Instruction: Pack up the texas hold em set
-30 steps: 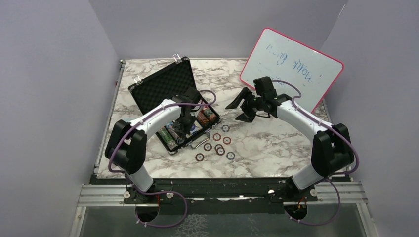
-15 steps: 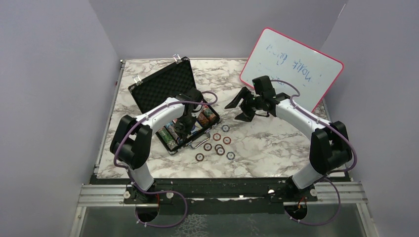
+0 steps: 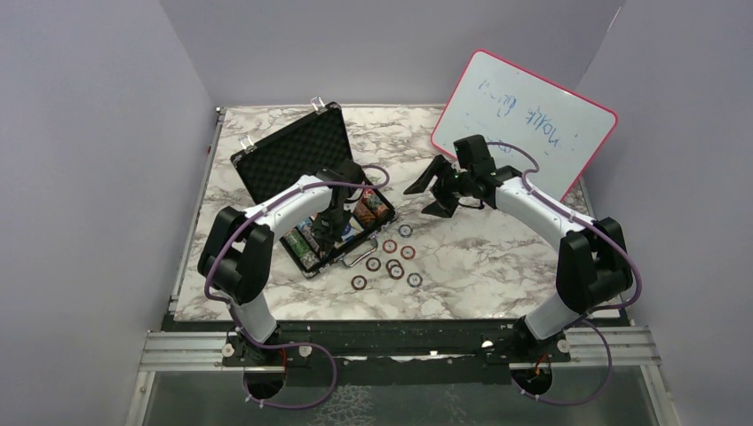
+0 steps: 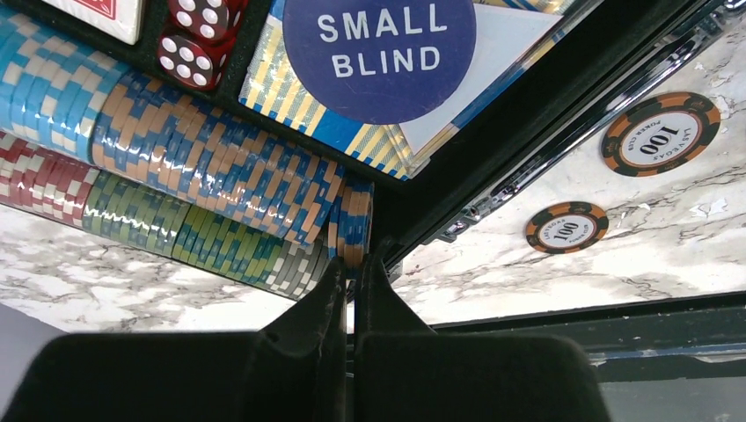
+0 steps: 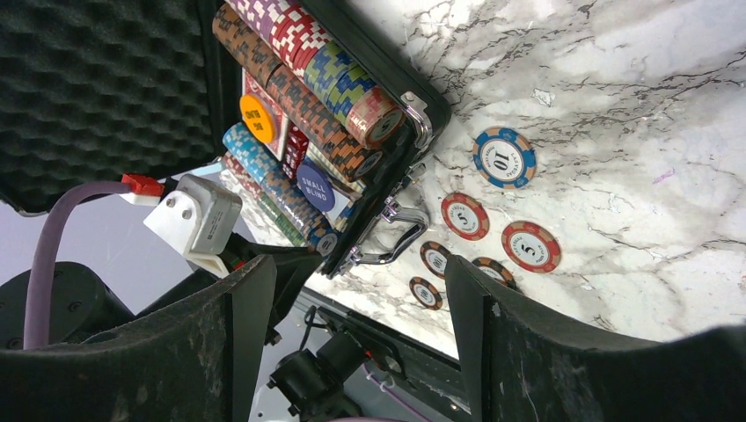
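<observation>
Top view: briefcase sits open left of centre on the desk, with the lid propped back so the tray can be reached from above. The left arm reaches into the tray's near corner. The right arm hangs over bare desk between the case and the whiteboard, probably parked clear of the left arm's working space. A handful of loose chips lies on the desk just beside the case front, not packed yet.

Left wrist view: left jaws clenched, nothing visible between them. The tips are at the end of the blue-orange chip row, right by the case wall. This looks like a nudge to seat the end chip in its slot, not a grasp. The green-grey row lies alongside. The red dice are in their pocket, and the SMALL BLIND button lies on the blue deck. Two 100 chips are outside on the desk, past the rim.

Right wrist view: right jaws released wide and empty, looking down on the case front. The silver handle faces the strays: a 10 chip, 5 chips and some darker ones nearer the handle. The orange button is in the tray. These flat chips will likely need an edge pick or a slide. The lid can't close until they're in.
</observation>
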